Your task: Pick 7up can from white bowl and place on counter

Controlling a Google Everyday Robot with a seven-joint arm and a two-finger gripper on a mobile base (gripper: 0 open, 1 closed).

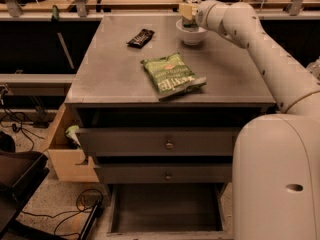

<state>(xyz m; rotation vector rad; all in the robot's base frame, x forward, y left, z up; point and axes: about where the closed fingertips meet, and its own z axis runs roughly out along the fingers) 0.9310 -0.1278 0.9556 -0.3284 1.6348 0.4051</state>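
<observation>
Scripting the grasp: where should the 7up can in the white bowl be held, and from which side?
Probably take the 7up can by its upper wall, coming from the side: it seems to stand upright in the white bowl, whose rim hides its lower part. The gripper is at the can, over the bowl.

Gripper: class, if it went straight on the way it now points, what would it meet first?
Probably the 7up can in the white bowl: the gripper is right at it; depth is unclear.
</observation>
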